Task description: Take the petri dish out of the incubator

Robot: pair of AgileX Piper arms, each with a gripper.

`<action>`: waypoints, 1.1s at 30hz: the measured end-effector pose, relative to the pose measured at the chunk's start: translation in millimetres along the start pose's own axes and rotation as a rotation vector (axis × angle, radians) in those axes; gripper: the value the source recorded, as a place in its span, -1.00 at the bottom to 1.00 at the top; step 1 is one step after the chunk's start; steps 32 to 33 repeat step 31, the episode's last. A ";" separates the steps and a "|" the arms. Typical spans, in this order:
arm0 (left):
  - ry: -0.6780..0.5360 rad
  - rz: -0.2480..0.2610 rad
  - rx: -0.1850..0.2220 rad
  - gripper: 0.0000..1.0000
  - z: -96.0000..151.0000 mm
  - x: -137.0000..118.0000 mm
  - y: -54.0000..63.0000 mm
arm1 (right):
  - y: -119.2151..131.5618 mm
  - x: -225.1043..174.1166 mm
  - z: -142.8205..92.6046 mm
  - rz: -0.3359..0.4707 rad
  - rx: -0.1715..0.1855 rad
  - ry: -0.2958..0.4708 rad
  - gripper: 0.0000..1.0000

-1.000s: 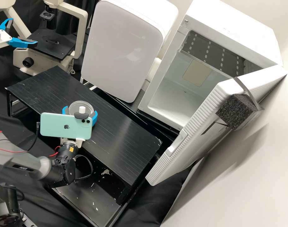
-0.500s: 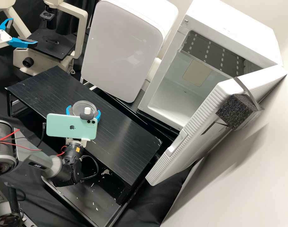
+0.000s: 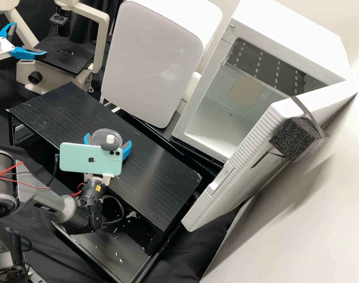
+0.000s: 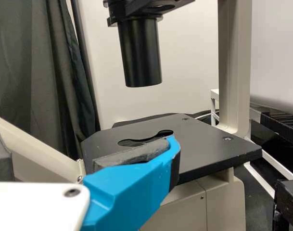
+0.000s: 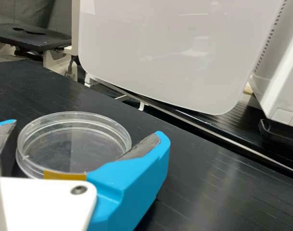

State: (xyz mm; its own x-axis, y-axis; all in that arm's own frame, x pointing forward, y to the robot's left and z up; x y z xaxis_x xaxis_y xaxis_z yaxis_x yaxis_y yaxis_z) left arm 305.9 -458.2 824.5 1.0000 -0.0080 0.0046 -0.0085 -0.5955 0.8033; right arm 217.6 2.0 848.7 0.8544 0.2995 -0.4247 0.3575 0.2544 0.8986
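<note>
Right gripper (image 5: 86, 129), unclenched, has its fingers spread around the dish (image 5: 71, 147) flat on the desk (image 3: 156, 169), well apart from the spread left gripper (image 3: 30, 38), so backing straight off, dish between fingers, seems next.

Cropped by the high view's edge are the left gripper (image 3: 30, 39) and the microscope's (image 3: 103, 43) top. A mint phone (image 3: 77, 157) masks the right gripper's (image 3: 108, 138) base, while the open door (image 3: 242, 173) blocks part of the incubator's (image 3: 297, 43) interior.
</note>
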 end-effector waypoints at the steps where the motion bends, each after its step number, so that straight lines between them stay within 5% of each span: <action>1: 0.000 0.000 0.000 1.00 0.0 0.0 0.0 | 0.5 -0.3 0.4 0.005 0.001 -0.003 1.00; 4: 0.000 0.000 0.000 1.00 0.0 0.0 0.0 | 2.3 -2.4 0.6 0.014 -0.005 -0.012 1.00; 12: 0.000 0.000 0.000 1.00 0.0 0.0 0.0 | 6.3 -21.3 -22.1 0.088 -0.094 -0.054 1.00; 15: 0.000 0.000 0.000 1.00 0.0 0.0 0.0 | 9.3 -29.8 -30.7 0.147 -0.089 -0.072 1.00; 18: 0.000 0.000 0.000 1.00 0.0 0.0 0.0 | 14.6 -36.7 -30.8 0.260 -0.009 -0.107 1.00; 23: 0.000 0.000 0.000 1.00 0.0 0.0 0.0 | 26.1 -52.6 -22.3 0.594 0.179 -0.191 1.00; 27: 0.000 0.000 0.000 1.00 0.0 0.0 0.0 | 24.6 -59.0 -17.4 0.755 0.314 -0.221 1.00; 33: 0.000 0.000 0.000 1.00 0.0 0.0 0.0 | 19.2 -54.7 -15.0 0.752 0.361 -0.222 1.00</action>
